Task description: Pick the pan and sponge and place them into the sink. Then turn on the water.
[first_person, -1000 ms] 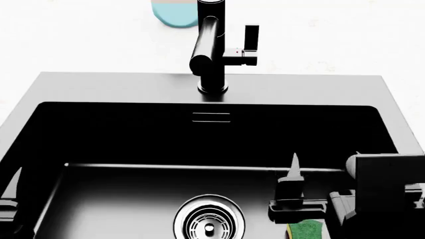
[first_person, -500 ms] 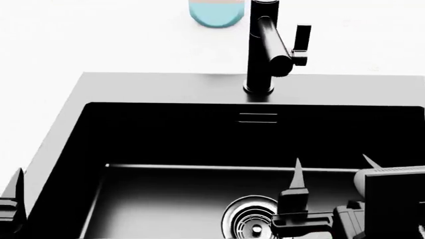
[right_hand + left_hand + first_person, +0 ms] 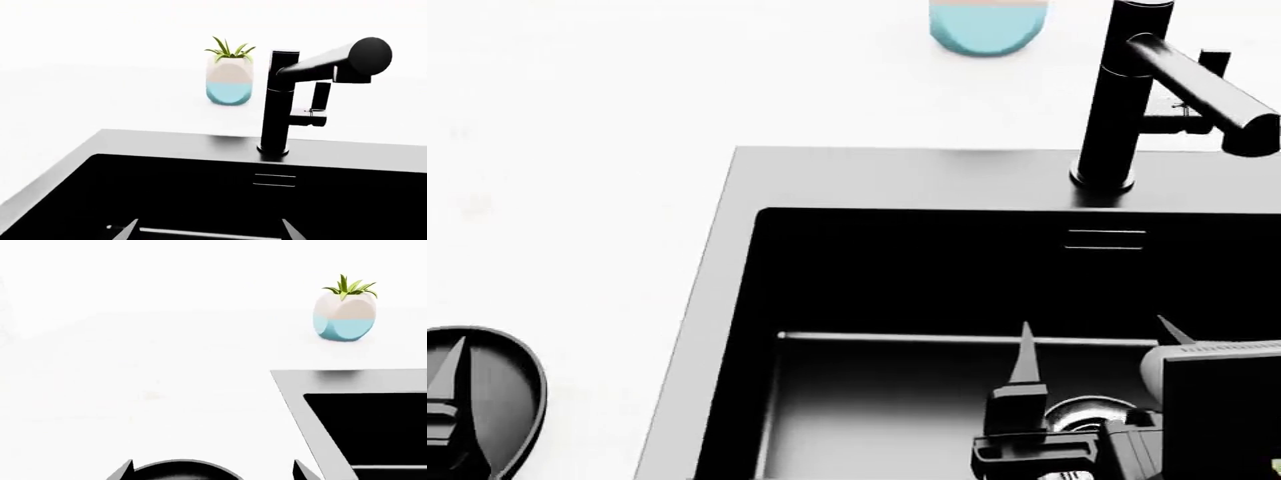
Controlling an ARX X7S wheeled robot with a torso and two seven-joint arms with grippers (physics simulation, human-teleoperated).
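Note:
The black pan [image 3: 510, 385] lies on the white counter left of the sink, cut off by the head view's lower left corner. My left gripper [image 3: 212, 473] is open just above it, and the pan's rim [image 3: 180, 466] curves between its two fingertips. One left finger [image 3: 454, 385] shows over the pan. The dark sink [image 3: 727, 290] fills the right half of the head view. My right gripper [image 3: 1098, 336] hangs open inside the basin above the chrome drain [image 3: 1084, 408], with nothing between its fingers [image 3: 131, 231]. The sponge is out of view.
A black faucet [image 3: 1121, 100] stands on the sink's back rim with its spout pointing right; its lever [image 3: 319, 100] is on the side. A white and blue plant pot [image 3: 989, 25] sits behind on the counter. White counter stretches left of the sink.
The head view has swung left, so the sink, faucet and pot slid right. The pan came into view at lower left. The sponge left the frame.

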